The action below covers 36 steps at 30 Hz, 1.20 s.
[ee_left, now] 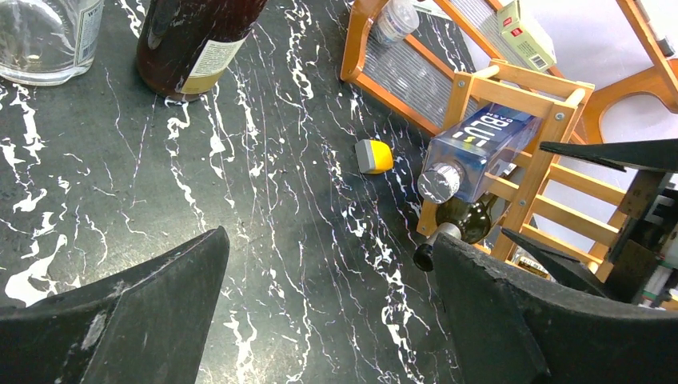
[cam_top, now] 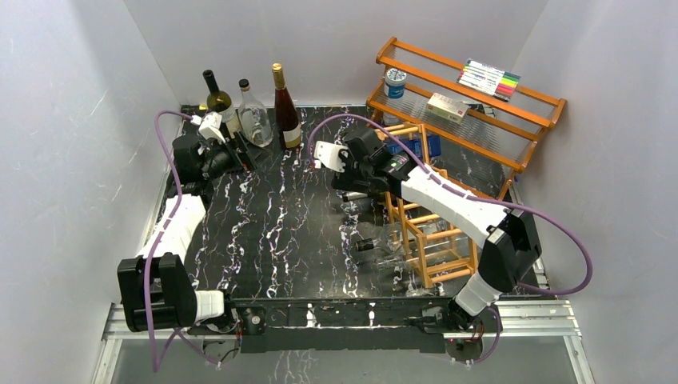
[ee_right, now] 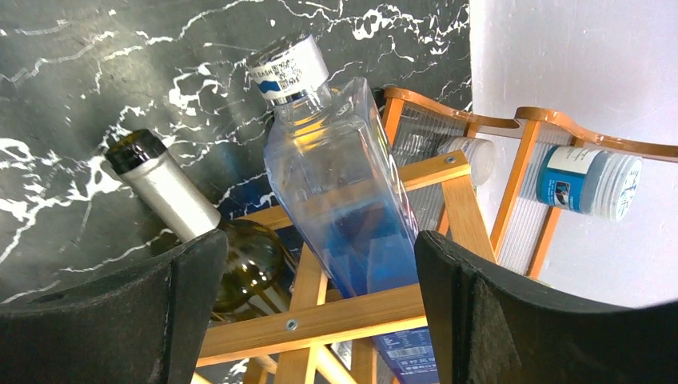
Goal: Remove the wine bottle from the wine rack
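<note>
While right gripper (ee_right: 318,240) hangs by rack (ee_right: 344,314), jaws apart, we see wine bottle (ee_right: 172,192) lying in it; left gripper (ee_left: 329,240) agape too, far-left corner of bench (cam_top: 272,240).

Rack (cam_top: 436,236): middle covered by right arm (cam_top: 448,200) in top view.
Wine bottle (ee_right: 172,200): body mostly hidden behind rack bars and finger (ee_right: 104,320).
Blue bottle (ee_right: 344,200): base cut off at bottom edge.
Box (cam_top: 448,106): print too small to read.
</note>
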### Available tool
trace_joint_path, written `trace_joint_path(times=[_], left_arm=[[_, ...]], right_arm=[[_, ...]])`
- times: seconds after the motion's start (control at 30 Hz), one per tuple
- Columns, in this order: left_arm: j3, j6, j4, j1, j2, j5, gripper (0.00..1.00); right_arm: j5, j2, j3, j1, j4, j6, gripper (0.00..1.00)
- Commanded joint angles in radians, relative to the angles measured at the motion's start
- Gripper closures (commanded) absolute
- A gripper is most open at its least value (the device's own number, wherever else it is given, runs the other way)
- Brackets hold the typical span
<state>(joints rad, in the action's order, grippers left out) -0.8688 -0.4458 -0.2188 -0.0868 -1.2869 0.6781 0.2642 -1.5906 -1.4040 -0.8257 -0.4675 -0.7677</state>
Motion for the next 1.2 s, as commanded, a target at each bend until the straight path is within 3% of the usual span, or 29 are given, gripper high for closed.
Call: trace_joint_path(times=[0.0, 0.33, 0.8, 1.0, 1.17], left_arm=[[-0.039, 0.015, 0.001, 0.000, 0.016, 0.014, 0.02], [-0.042, 0.021, 0.007, 0.000, 0.003, 0.014, 0.02], [-0.044, 0.026, 0.012, 0.001, -0.009, 0.015, 0.02], [-0.046, 0.029, 0.013, 0.000, -0.014, 0.015, 0.02], [-0.047, 0.026, 0.012, 0.000, -0.021, 0.022, 0.02]], right_arm=[[-0.055, -0.011, -0.014, 0.028, 0.031, -0.149, 0.02], [0.025, -0.103, -0.014, 0.072, 0.093, -0.315, 0.02], [0.064, -0.191, 0.016, 0.107, 0.216, -0.419, 0.03], [0.073, -0.210, 0.030, 0.109, 0.226, -0.434, 0.13], [0.046, -0.209, 0.038, 0.101, 0.218, -0.422, 0.36]])
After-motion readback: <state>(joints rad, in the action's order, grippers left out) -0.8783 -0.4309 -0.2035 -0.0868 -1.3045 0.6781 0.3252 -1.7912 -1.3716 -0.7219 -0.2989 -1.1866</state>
